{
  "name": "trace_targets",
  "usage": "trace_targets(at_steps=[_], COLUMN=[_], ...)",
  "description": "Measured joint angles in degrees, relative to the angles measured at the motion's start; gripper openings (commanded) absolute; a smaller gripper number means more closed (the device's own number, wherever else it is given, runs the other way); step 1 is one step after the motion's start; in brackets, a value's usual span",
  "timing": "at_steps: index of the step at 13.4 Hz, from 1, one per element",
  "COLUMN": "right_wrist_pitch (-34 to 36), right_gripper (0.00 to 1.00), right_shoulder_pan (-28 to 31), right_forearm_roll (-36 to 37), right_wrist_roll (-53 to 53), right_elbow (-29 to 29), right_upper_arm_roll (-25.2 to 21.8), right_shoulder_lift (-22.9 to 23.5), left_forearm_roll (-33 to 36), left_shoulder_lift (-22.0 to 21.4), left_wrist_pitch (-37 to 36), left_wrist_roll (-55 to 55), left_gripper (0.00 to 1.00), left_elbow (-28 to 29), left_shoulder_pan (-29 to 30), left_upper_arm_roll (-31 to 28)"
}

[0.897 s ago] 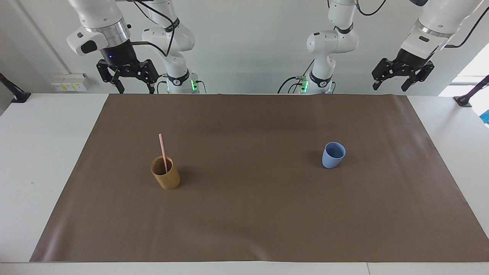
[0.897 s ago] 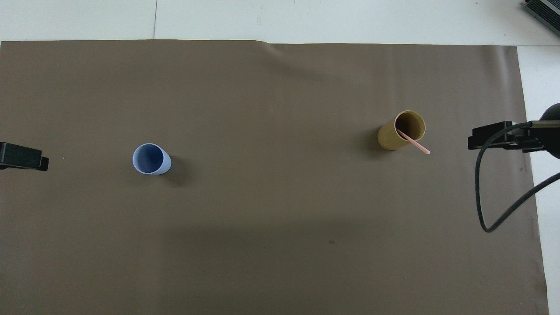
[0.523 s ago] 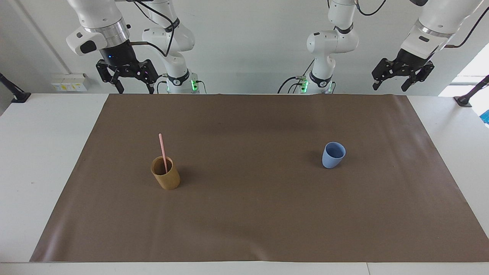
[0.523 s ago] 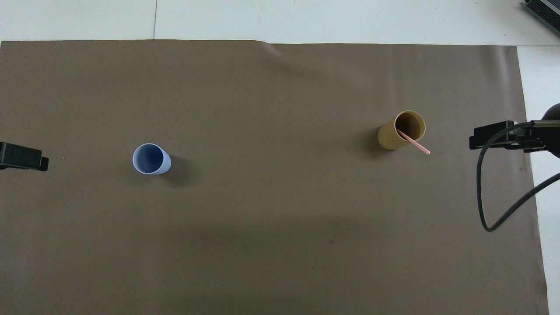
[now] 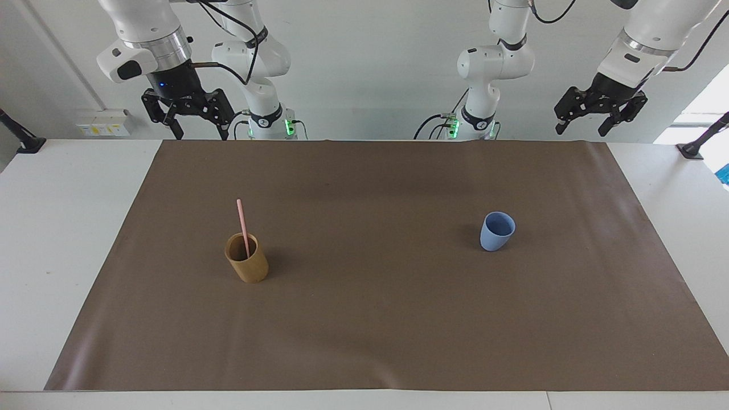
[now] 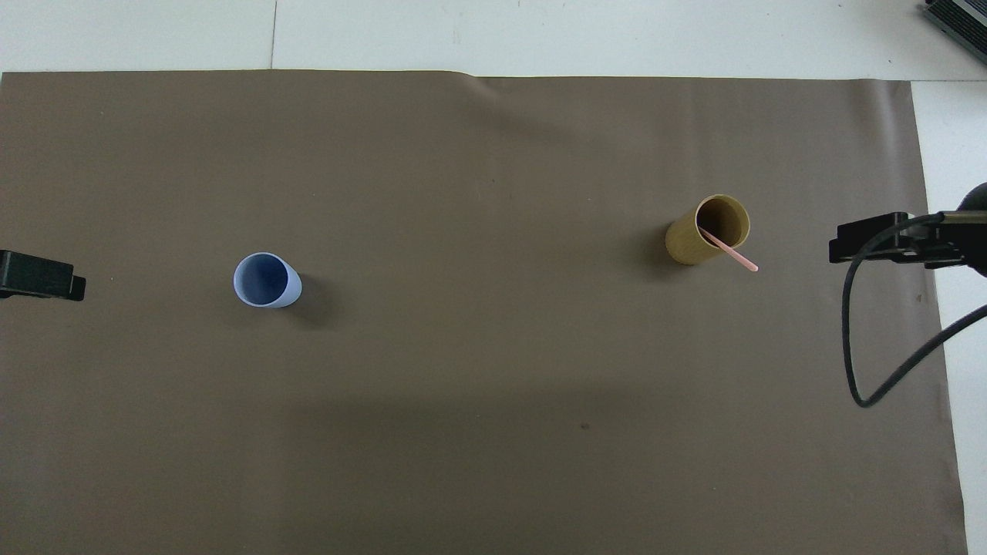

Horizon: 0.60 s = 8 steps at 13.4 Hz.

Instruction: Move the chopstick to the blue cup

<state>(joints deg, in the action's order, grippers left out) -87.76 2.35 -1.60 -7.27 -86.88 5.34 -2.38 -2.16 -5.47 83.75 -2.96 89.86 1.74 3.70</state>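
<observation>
White wall and a white counter (image 5: 68,239) are framing the scene, with a wide brown mat (image 5: 376,319) lying across most of the counter top. On the mat, toward the right arm's end, a tan cup (image 5: 247,265) is standing upright, and the chopstick (image 5: 242,223) is resting inside it, its lower end down in the cup and its upper part leaning out over the rim, tilted toward the robots' side. In the overhead view the same pale-pink chopstick (image 6: 731,253) is sticking out past the rim of the tan cup (image 6: 702,235).

Toward the left arm's end of the mat, well apart from the tan cup, the blue cup (image 5: 496,231) is standing upright with its mouth open upward; nothing is showing inside it in the overhead view (image 6: 265,280).

Both arms are hanging raised at opposite ends of the mat. The right gripper (image 5: 197,134) is hovering over the mat's side at its own end, jaws standing wide apart and holding nothing. The left gripper (image 5: 582,129) is hovering over the mat's opposite side, jaws likewise spread and gripping nothing. Neither gripper is touching either cup or the chopstick.
</observation>
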Motion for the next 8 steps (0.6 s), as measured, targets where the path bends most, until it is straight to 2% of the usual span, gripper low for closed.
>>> trace_targets(at_steps=[6,8], right_wrist_pitch=[0.00,0.00], right_gripper=[1.00,1.00], right_shoulder_pan=[0.01,0.01], right_forearm_roll=[0.00,0.00], right_wrist_roll=[0.00,0.00], right_elbow=[0.00,0.00], right_upper_arm_roll=[0.00,0.00], right_shoulder_lift=[0.00,0.00], left_forearm_roll=[0.00,0.00], left_shoulder_lift=[0.02,0.19], left_wrist_pitch=[0.35,2.55], left_wrist_roll=[-0.02,-0.04], left_gripper=[1.00,1.00], left_elbow=[0.28,1.63], left_shoulder_pan=[0.00,0.00], left_upper_arm_roll=[0.02,0.06])
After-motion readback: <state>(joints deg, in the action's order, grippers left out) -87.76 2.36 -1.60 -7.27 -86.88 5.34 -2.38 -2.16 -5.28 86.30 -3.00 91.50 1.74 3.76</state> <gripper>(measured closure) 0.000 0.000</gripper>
